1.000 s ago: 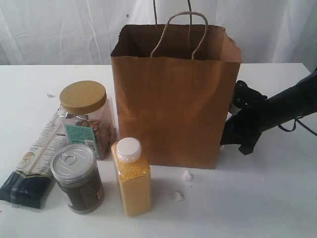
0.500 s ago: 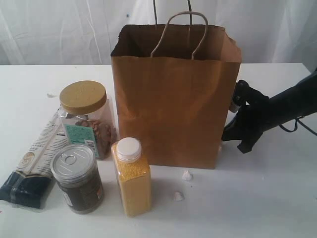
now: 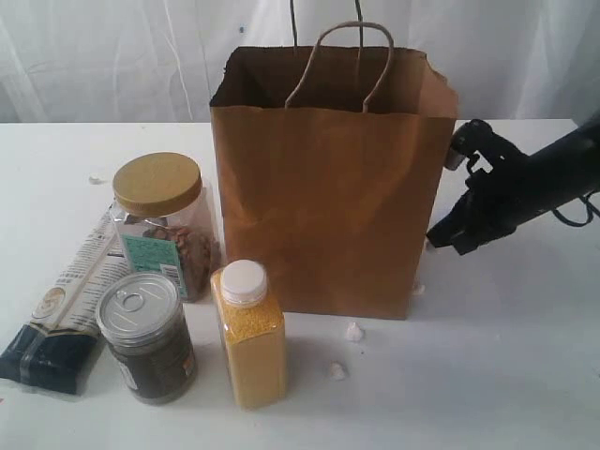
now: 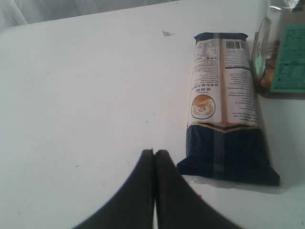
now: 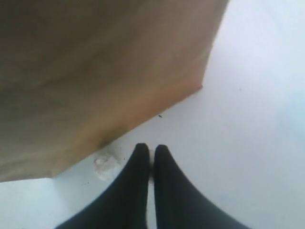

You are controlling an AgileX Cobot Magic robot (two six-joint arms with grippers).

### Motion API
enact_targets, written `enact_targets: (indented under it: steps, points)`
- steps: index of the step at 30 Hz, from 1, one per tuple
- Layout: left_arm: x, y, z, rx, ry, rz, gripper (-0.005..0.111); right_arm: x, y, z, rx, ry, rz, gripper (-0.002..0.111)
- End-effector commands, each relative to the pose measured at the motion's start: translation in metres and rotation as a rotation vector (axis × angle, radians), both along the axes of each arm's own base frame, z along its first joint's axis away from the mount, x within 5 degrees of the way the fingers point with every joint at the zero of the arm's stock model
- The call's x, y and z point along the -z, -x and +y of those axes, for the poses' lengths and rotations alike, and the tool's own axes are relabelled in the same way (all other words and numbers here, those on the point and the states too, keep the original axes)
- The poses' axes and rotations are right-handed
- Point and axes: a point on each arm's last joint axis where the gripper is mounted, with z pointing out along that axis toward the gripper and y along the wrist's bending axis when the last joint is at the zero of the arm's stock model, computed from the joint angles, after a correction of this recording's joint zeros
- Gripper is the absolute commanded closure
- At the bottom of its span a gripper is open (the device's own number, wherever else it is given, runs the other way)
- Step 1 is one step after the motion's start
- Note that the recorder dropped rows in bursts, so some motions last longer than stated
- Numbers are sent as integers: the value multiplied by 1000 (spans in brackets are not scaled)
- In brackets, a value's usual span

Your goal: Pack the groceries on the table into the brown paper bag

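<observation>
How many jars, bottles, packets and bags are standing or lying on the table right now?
Jars: 2 (tan-lidded clear jar, silver-lidded dark jar)
Bottles: 1 (white-capped yellow bottle)
Packets: 1 (long white-and-navy packet)
Bags: 1 (brown paper bag)
Total: 5

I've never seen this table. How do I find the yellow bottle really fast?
Find the tall brown paper bag standing in the middle of the white table. In front of its lower left corner, as the exterior view shows it, stands the yellow bottle, beside the silver-lidded dark jar. It alone has a white cap and a bright yellow filling.
</observation>
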Motion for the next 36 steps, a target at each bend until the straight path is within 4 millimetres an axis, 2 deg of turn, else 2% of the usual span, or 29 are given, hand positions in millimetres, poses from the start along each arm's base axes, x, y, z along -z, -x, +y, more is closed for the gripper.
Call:
enact_targets:
  steps: [1,7,9,15,18,21,25,28,31,36]
  points:
    - [0,0,0,-2,6,-6,107,-24,9,-7,173,44,91,108]
    - [0,0,0,-2,6,-6,107,-69,31,-8,308,17,144,108]
    - [0,0,0,-2,6,-6,107,-79,42,-7,343,-7,178,108]
    - [0,0,0,-2,6,-6,107,-115,99,-10,518,-68,58,108]
    - [0,0,0,-2,6,-6,107,-152,129,-6,556,-167,-51,108]
    - [0,0,0,-2,6,-6,107,-193,155,1,566,-340,-167,108]
    - [0,0,0,-2,6,-6,107,-247,179,5,586,-567,-334,108]
    - [0,0,0,-2,6,-6,107,-260,182,12,555,-682,-304,108]
    - [0,0,0,-2,6,-6,107,-265,177,21,493,-759,-236,108]
    - [0,0,0,-2,6,-6,107,-259,153,25,483,-736,-251,108]
